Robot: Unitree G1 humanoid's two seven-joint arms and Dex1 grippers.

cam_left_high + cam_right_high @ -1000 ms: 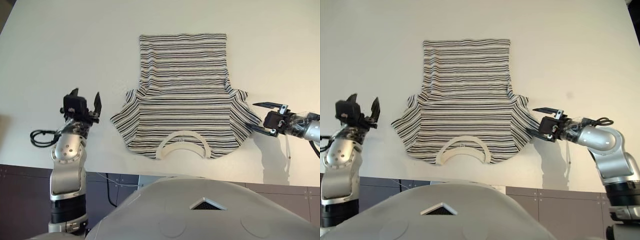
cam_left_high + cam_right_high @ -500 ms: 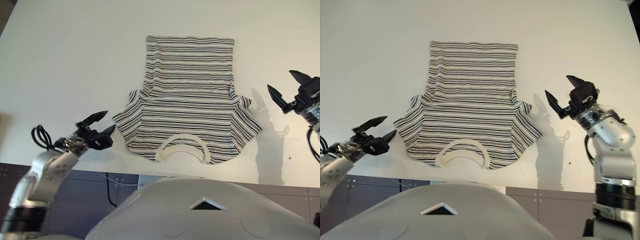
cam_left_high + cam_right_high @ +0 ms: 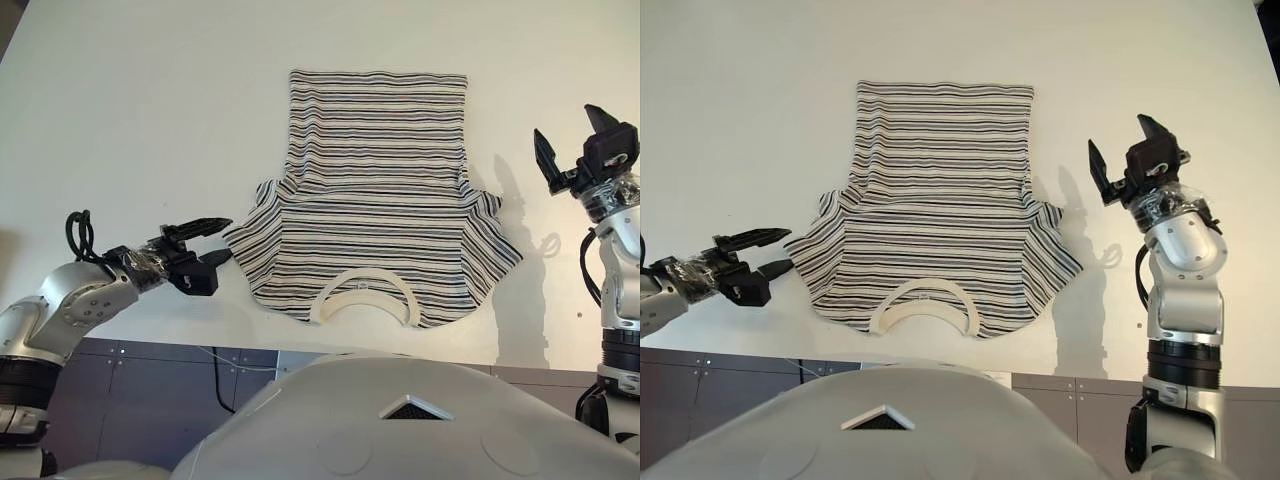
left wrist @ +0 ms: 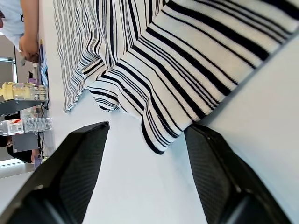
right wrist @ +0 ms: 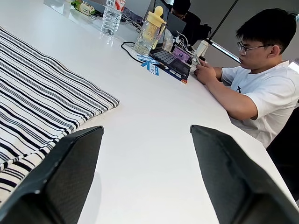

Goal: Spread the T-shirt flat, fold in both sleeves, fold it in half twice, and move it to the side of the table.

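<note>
I read the T-shirt (image 3: 372, 190) as lying flat and face up on the white table (image 3: 150, 100), at the centre of the head-camera frame; its hem (image 3: 378, 76) lies toward the top of the frame and its cream collar (image 3: 364, 293) at bottom centre, close to the table's near edge; the body is not folded.

Sleeves: the first sleeve (image 3: 250, 238) is spread outward at centre left; the second sleeve (image 3: 492, 235) is spread outward at centre right; neither is turned in over the body.

Left gripper (image 3: 228, 238): located at lower left of the frame, low over the table, aimed at the first sleeve; its fingers (image 4: 79, 172) are part open with nothing held between them; the tips sit just beside the sleeve's edge. In the left wrist view the striped corner of that sleeve (image 4: 177, 93) reaches in between the fingertips, up against the right finger; I cannot tell whether either tip touches the table.

Right gripper (image 3: 566, 125): located at the upper right edge of the frame, raised above the table and pointing up the frame; its fingers (image 5: 229, 177) are spread and empty; it stands well apart from the second sleeve, with its shadow (image 3: 505, 195) on the bare table between them. In the right wrist view a corner of the hem (image 5: 100, 100) lies on the table beyond the fingers; bottles (image 5: 112, 18) stand at the table's far end.
</note>
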